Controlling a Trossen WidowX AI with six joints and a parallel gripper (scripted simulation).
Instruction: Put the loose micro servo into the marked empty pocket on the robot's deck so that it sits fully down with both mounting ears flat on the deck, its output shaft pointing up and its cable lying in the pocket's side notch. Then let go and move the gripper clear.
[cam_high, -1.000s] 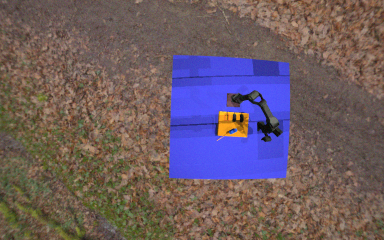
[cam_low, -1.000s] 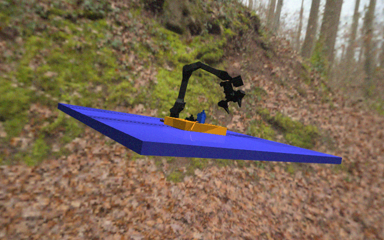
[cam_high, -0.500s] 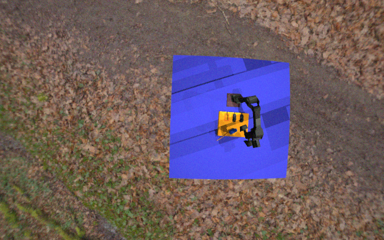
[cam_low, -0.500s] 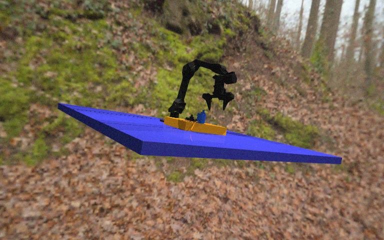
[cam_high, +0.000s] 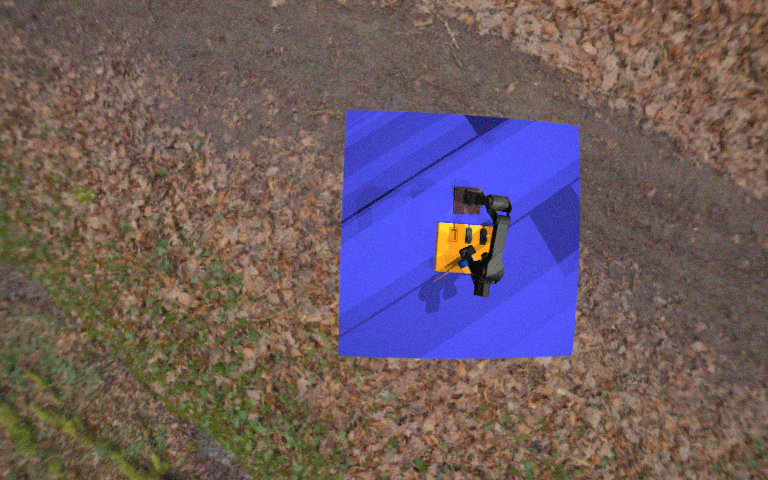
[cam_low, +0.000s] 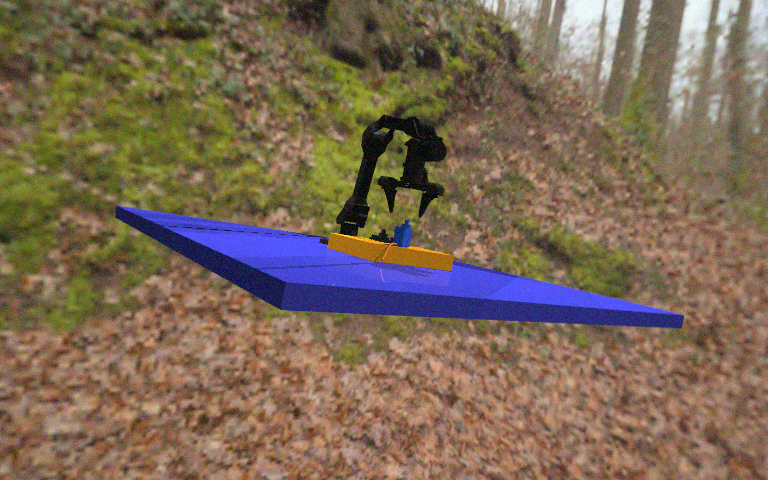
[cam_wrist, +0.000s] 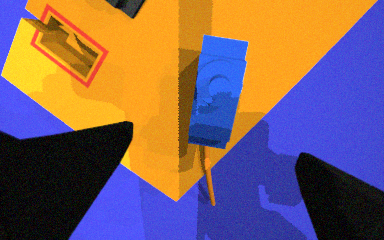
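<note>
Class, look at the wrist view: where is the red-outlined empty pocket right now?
The pocket sits in the upper left of the wrist view, near a corner of the orange deck, left of the loose blue servo.
</note>
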